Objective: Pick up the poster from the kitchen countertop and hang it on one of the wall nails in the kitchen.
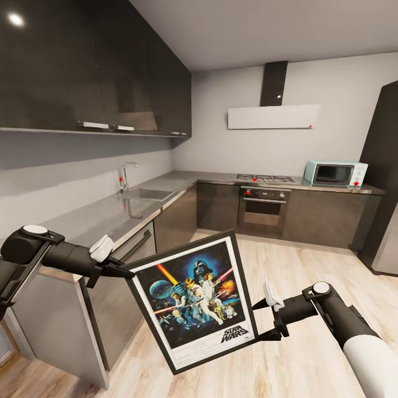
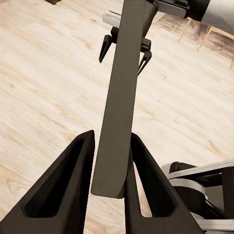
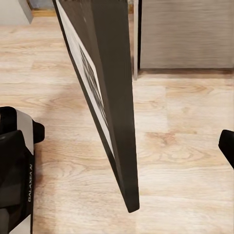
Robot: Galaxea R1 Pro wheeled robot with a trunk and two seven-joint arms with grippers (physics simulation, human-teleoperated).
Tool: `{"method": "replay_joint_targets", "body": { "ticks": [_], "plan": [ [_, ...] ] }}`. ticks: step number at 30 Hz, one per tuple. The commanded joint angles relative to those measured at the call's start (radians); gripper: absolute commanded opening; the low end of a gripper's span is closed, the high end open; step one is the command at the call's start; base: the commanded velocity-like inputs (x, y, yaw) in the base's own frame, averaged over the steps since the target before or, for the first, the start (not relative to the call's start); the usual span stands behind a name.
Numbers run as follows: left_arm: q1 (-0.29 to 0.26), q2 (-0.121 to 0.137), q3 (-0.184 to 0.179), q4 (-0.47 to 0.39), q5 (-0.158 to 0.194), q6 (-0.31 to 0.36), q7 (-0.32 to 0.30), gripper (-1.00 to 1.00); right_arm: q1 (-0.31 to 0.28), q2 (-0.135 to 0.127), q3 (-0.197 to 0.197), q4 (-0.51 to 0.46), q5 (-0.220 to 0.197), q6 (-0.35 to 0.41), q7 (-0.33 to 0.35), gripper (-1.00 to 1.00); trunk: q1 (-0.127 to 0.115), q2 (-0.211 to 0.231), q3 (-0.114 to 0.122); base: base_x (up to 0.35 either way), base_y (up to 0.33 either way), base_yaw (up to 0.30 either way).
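The poster [image 1: 192, 301], artwork facing the head camera, edge-on between both clamping tools: left [image 2: 111, 161], right [image 1: 260, 319].

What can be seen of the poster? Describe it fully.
The poster is a flat rectangle with a thin black frame, a white border and dark blue artwork of figures above a "STAR WARS" logo. It hangs tilted in the air over the wooden floor, off the kitchen countertop. The left end effector pinches its upper left corner; the right end effector is at its lower right edge.
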Motion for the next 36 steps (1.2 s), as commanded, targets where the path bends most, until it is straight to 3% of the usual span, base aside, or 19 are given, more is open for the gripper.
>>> {"method": "replay_joint_targets", "body": {
  "ticks": [1, 10, 36],
  "plan": [
    [-0.001, 0.001, -0.002, 0.000, 0.003, 0.009, -0.002, -1.00, -0.001, 0.000, -0.001, -0.001, 0.001, -0.006, 0.002, 1.00, 0.000, -0.001, -0.001, 0.000, 0.000, 0.000],
    [-0.001, 0.001, -0.002, 0.000, 0.003, 0.009, -0.002, -1.00, -0.001, 0.000, -0.003, -0.001, -0.051, -0.045, 0.003, 1.00, 0.000, -0.001, -0.001, 0.000, 0.000, 0.000],
    [-0.001, 0.001, -0.001, 0.000, 0.003, 0.009, -0.002, -1.00, -0.001, 0.001, -0.001, 0.000, -0.060, -0.055, -0.008, 1.00, 0.000, -0.001, -0.001, 0.000, 0.000, 0.000]
  ]
}}
